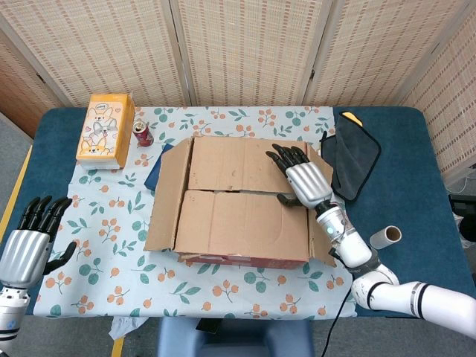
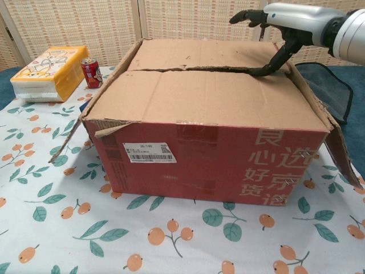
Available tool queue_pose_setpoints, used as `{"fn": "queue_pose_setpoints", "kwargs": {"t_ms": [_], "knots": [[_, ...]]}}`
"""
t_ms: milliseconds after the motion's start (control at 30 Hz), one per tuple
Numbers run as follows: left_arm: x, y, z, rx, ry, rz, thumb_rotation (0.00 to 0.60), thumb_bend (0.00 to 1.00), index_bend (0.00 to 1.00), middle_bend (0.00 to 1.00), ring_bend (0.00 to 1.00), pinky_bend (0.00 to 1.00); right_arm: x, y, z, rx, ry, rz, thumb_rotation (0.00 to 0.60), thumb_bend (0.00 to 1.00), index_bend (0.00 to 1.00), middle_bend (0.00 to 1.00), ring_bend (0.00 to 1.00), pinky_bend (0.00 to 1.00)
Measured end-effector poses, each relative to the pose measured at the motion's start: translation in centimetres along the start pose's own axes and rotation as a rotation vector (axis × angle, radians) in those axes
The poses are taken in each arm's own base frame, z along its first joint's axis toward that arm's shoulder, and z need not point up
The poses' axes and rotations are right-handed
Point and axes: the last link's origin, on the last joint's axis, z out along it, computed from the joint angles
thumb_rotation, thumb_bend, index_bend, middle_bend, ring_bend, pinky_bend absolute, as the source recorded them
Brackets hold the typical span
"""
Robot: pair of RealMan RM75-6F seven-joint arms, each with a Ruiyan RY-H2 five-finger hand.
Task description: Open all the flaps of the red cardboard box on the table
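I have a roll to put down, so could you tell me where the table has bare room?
The tablecloth before the red cardboard box is bare. So is the blue strip between the dark cloth and the table's right edge. The far-left corner is crowded: tissue box, can.

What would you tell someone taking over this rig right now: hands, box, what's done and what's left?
Right hand: over the red cardboard box, fingers spread, thumb down at the seam between the two top flaps near its right end; holds nothing.
Left hand: open, off the box's left side near the table edge.
Box: mid-table on the patterned cloth.
Done: left side flap and right side flap are folded out.
Left: near top flap and far top flap are both down; lift them at the seam.
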Motion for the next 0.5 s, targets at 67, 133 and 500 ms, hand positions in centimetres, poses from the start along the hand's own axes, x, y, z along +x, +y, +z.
{"fn": "queue_pose_setpoints", "kwargs": {"t_ms": [67, 133, 500], "knots": [[0.1, 0.0, 0.0, -0.002, 0.004, -0.003, 0.6, 0.41, 0.03, 0.15, 0.05, 0.05, -0.3, 0.2, 0.4, -0.011, -0.009, 0.005, 0.6, 0.34, 0.0, 0.0, 0.0, 0.0], [0.1, -0.1, 0.1, -0.002, 0.006, -0.007, 0.6, 0.41, 0.03, 0.15, 0.05, 0.05, -0.5, 0.3, 0.7, -0.018, -0.014, 0.005, 0.6, 0.34, 0.0, 0.0, 0.0, 0.0], [0.3, -0.2, -0.1, 0.0, 0.028, -0.016, 0.6, 0.41, 0.03, 0.15, 0.05, 0.05, 0.3, 0.7, 3.6, -0.041, 0.05, 0.007, 0.6, 0.34, 0.0, 0.0, 0.0, 0.0]]}}
